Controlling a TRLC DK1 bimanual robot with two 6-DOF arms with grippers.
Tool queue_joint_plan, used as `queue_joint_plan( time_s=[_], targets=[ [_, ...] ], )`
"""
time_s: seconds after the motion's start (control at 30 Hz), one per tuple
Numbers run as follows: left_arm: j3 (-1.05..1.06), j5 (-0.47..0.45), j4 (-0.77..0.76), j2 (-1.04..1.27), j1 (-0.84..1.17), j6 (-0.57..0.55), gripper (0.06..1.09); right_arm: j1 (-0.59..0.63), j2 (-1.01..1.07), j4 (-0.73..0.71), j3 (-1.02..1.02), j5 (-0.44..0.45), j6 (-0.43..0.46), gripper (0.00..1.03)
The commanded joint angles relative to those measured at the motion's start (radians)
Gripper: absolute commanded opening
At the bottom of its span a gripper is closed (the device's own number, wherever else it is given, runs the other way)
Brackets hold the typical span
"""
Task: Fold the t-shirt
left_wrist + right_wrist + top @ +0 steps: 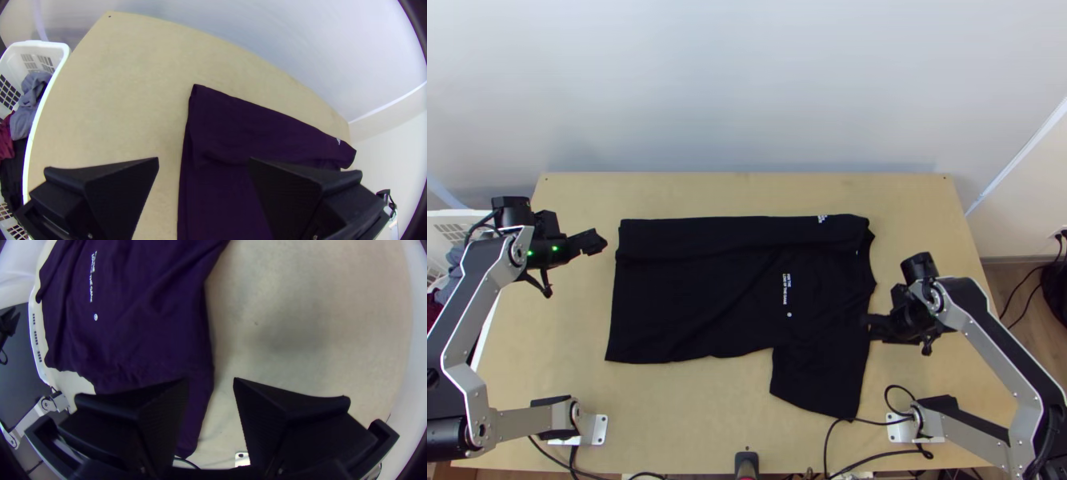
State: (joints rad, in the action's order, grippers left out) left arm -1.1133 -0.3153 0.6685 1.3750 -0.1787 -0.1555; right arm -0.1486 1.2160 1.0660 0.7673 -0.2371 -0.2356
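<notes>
Black T-shirt (691, 296) lies across the middle of the desk (691, 408), its far side folded inward (near sleeve spread flat). Left gripper (593, 242) stands wide beside the hem; right gripper (875, 324), parted less widely, is at the collar-end edge.

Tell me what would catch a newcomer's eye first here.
Probably the black t-shirt, lying dark across the middle of the pale table, its far side folded inward and one sleeve jutting toward the near edge. Next, the two open claws: the left claw by the hem end, the right claw at the collar end. Then the white basket at the table's left.
</notes>
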Motion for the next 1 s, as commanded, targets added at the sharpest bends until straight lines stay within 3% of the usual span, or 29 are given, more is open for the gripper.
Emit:
queue_joint_plan(
  time_s=[0.0, 0.53, 0.67, 0.7, 0.73, 0.8, 0.97],
  targets=[
    [0.026, -0.011, 0.016, -0.025, 0.002, 0.019, 1.03, -0.006, -0.003, -0.003, -0.042, -0.031, 0.042, 0.45],
    [0.023, -0.011, 0.023, -0.031, 0.005, 0.019, 1.03, -0.011, 0.089, -0.143, -0.109, -0.061, 0.079, 0.45],
    [0.023, -0.011, 0.026, -0.028, 0.012, 0.02, 1.03, -0.06, 0.119, -0.166, -0.117, -0.067, 0.079, 0.45],
    [0.021, -0.011, 0.034, -0.028, 0.012, 0.027, 1.03, -0.069, 0.123, -0.166, -0.12, -0.07, 0.078, 0.41],
    [0.021, -0.011, 0.046, -0.028, 0.016, 0.042, 1.03, -0.08, 0.123, -0.179, -0.126, -0.076, 0.079, 0.28],
    [0.023, -0.011, 0.088, -0.028, 0.022, 0.097, 1.03, -0.082, 0.106, -0.216, -0.14, -0.076, 0.079, 0.02],
    [0.056, -0.011, 0.342, -0.056, 0.047, 0.481, 1.03, -0.083, 0.076, -0.222, -0.149, -0.076, 0.081, 0.03]
  ],
)
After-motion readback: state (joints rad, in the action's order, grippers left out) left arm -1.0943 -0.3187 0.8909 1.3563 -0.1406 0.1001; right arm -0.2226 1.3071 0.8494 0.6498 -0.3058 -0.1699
